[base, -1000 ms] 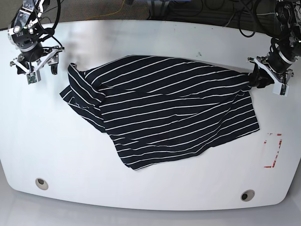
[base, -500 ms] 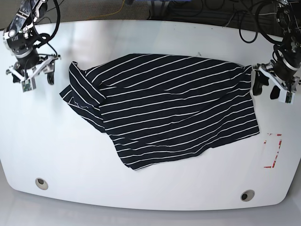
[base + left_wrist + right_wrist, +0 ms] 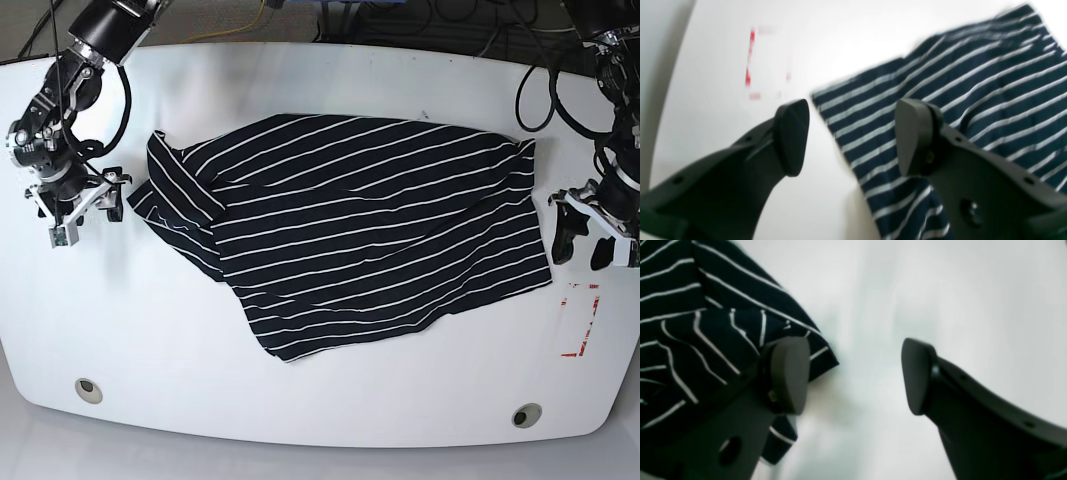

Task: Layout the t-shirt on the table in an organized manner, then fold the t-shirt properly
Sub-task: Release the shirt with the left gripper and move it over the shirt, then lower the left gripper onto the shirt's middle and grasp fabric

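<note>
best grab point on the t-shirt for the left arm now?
Probably the t-shirt corner nearest the left claw, beside the red-marked rectangle. Come in from the table edge side: that hem lies flat with bare table next to it.

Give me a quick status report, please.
Left gripper open, empty. Right gripper open, empty. T-shirt on table, crooked, sleeve bunched. No obstructions.

T-shirt black, white stripes; table white.
</note>
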Controlling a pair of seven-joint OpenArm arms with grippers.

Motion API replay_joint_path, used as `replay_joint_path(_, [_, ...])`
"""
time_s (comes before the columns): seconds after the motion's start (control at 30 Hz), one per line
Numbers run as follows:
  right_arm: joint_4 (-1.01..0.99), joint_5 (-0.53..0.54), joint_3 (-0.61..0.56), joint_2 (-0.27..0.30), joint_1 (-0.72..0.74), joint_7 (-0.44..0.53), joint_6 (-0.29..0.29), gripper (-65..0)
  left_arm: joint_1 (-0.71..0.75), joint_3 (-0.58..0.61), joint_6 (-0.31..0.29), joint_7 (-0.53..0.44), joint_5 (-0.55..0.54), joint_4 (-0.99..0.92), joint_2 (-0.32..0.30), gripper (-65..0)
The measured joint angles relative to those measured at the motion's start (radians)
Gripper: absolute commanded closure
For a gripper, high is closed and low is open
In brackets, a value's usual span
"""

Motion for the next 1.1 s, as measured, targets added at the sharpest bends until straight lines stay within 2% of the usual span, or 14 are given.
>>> replay_joint_path(0.3, [-0.184, -0.003, -0.001, -0.002, 0.097, -0.007, 0.004, -41.8, -0.072, 0.078, 0.0, -0.001, 0.008, 0.0, 0.033, -38.0])
replay_joint_path(0.5, [-0.249, -0.003, 0.0, 0.007, 0.124, -0.004, 0.003, -41.8, -0.12, 0.124, -0.004, -0.011, 0.005, 0.0, 0.082, -38.0])
replay_joint_path(0.67, [-0.277, -0.004, -0.001, 0.005, 0.118, -0.003, 0.003, -41.8, -0.138, 0.162, 0.001, -0.012, 0.081, 0.0, 0.121, -36.6])
replay_joint_path(0.8, [-0.284, -0.007, -0.001, 0.005, 0.112, -0.007, 0.003, -41.8, -0.143, 0.249, -0.004, -0.01, 0.149, 0.0, 0.132, -35.9])
replay_joint_path(0.93, [-0.279, -0.005, -0.003, 0.002, 0.101, -0.003, 0.003, -41.8, -0.154, 0.315, -0.006, -0.011, 0.159, 0.0, 0.147, -35.9])
replay_joint_path(1.1, [-0.278, -0.011, -0.06, 0.004, 0.093, -0.007, 0.003, -41.7, -0.158, 0.383, -0.007, -0.013, 0.163, 0.0, 0.182, -36.1])
